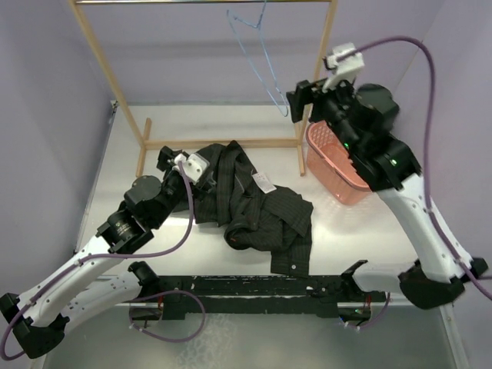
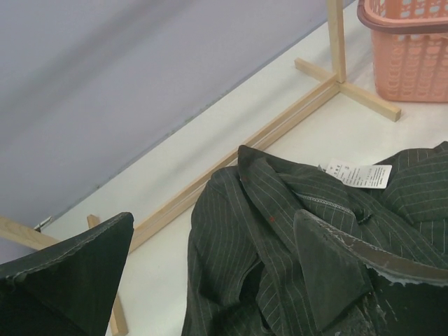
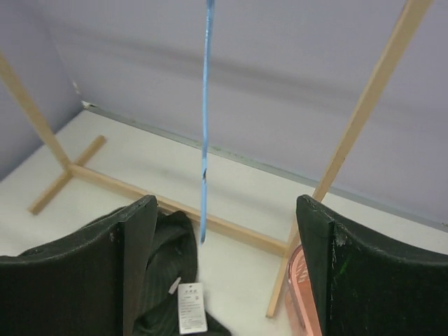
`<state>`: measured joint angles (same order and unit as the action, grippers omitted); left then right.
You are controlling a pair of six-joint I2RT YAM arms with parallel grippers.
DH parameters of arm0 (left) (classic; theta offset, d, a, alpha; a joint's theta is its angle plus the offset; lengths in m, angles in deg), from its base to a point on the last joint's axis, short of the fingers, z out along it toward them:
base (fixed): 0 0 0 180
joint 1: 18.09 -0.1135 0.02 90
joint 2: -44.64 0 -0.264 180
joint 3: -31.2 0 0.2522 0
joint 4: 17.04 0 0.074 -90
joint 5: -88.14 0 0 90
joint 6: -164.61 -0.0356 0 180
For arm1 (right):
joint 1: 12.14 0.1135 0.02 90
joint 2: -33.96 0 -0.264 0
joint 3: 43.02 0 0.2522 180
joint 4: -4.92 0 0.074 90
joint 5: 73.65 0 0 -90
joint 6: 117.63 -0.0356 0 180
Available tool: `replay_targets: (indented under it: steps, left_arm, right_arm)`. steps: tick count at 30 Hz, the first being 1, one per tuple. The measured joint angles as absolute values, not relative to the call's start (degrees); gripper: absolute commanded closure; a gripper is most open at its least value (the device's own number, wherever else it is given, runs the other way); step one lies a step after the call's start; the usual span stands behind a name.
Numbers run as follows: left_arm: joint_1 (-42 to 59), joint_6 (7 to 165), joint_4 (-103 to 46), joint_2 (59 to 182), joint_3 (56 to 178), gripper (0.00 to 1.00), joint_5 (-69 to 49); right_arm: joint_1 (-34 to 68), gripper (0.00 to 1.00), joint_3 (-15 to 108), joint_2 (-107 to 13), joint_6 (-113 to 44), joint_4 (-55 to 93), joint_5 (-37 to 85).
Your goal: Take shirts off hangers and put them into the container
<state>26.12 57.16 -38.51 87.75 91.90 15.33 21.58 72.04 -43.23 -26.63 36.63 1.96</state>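
The dark pinstriped shirt point(image 1: 254, 207) lies crumpled on the table, off the hanger, its white label point(image 2: 360, 175) facing up. The light-blue wire hanger point(image 1: 261, 61) hangs bare from the rack's top bar. The pink basket point(image 1: 334, 173), the container, stands at the right by the rack's foot. My left gripper point(image 1: 181, 161) is open at the shirt's left edge, and its fingers point(image 2: 336, 273) are clear above the cloth point(image 2: 266, 238). My right gripper point(image 1: 300, 100) is raised and open beside the hanger's lower corner. The hanger wire point(image 3: 207, 105) hangs free between its spread fingers point(image 3: 133, 266).
The light wooden rack point(image 1: 223, 143) spans the back of the table, with its base bar just behind the shirt and its right post point(image 3: 350, 154) next to the basket rim point(image 3: 297, 287). Lilac walls close in the left, back and right.
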Motion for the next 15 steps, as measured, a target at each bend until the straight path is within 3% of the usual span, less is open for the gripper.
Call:
replay_targets:
  steps: [9, 15]
  left_arm:
    - [20.41, 64.7, -38.66, 92.28, 92.16, 0.0, 20.06]
    - [15.06, 76.17, -43.97, 102.22, 93.47, 0.0, 23.36]
  right_arm:
    - [21.58, 0.35, 47.58, -15.95, -37.95, 38.73, 11.68]
    - [21.58, 0.43, 26.16, -10.42, -47.31, 39.98, 17.63]
